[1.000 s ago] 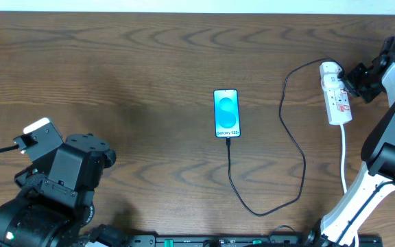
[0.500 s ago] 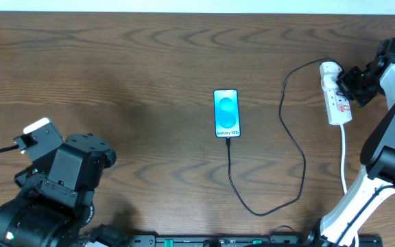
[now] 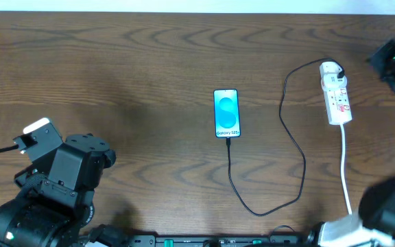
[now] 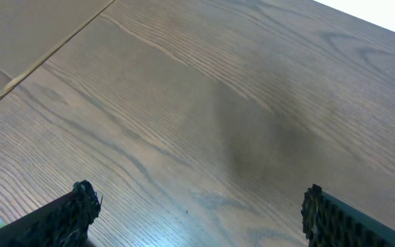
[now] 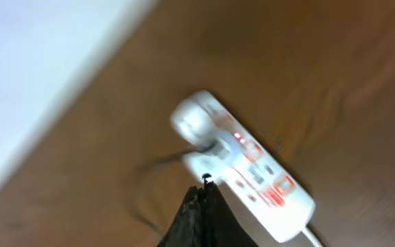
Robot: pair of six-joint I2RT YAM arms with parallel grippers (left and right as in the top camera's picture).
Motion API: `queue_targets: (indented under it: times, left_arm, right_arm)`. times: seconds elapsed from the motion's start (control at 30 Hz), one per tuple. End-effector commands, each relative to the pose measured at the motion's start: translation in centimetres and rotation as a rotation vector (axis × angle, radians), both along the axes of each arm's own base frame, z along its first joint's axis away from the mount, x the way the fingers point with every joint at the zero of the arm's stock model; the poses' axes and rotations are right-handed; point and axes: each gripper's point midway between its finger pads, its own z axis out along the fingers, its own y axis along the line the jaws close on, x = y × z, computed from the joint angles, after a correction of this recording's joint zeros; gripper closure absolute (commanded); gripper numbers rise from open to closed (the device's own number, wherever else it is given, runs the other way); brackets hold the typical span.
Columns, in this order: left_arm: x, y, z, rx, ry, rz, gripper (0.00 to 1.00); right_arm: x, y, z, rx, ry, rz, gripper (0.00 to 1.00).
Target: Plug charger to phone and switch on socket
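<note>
Phone (image 3: 226,113) is lying face up near the middle of the wooden table (image 3: 115,68), its blue screen glowing. At its bottom edge the plug tip of the charger (image 3: 229,158) is meeting it. The black cable is looping toward the near edge and then running up to the white adapter (image 3: 330,68) on the far end of the socket (image 3: 337,99), at the right side. Above the socket the right gripper (image 5: 206,182) is hovering apart from it, fingers pressed together, in a blurred view. At the left the left gripper (image 4: 197,202) is hanging over bare wood, well apart from the phone, its fingers (image 4: 81,206) standing wide apart.
</note>
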Motion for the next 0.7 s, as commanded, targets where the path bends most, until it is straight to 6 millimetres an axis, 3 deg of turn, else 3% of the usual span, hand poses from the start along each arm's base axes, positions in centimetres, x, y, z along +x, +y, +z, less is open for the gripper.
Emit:
queue_targets:
  times: [0.0, 0.07, 0.13, 0.23, 0.3, 0.37, 0.43, 0.67]
  left_arm:
    - [-0.1, 0.5, 0.1, 0.018, -0.008, 0.03, 0.03]
    - [-0.1, 0.5, 0.1, 0.018, -0.008, 0.03, 0.03]
    - [-0.1, 0.5, 0.1, 0.018, -0.008, 0.03, 0.03]
    - [-0.1, 0.5, 0.1, 0.018, -0.008, 0.03, 0.03]
    - [-0.1, 0.5, 0.1, 0.018, -0.008, 0.03, 0.03]
    - [-0.1, 0.5, 0.1, 0.018, -0.008, 0.03, 0.03]
    - [-0.1, 0.5, 0.1, 0.018, -0.008, 0.03, 0.03]
    - [-0.3, 0.6, 0.2, 0.014, -0.017, 0.03, 0.03]
  right_arm:
    - [-2.0, 2.5, 10.5, -0.066, -0.272, 0.085, 0.99]
    - [-4.0, 4.5, 17.7, -0.122, -0.49, 0.146, 0.99]
    - [-6.0, 6.0, 22.6, -0.171, -0.638, 0.184, 0.99]
    - [-8.9, 7.7, 26.8, -0.219, -0.763, 0.221, 0.99]
    - [-10.7, 8.4, 27.7, -0.239, -0.78, 0.227, 0.99]
    - [-13.1, 9.4, 27.3, -0.283, -0.743, 0.254, 0.99]
    - [-14.2, 10.0, 27.6, -0.279, -0.753, 0.265, 0.99]
    - [-15.7, 13.4, 27.9, -0.226, -0.776, 0.382, 0.99]
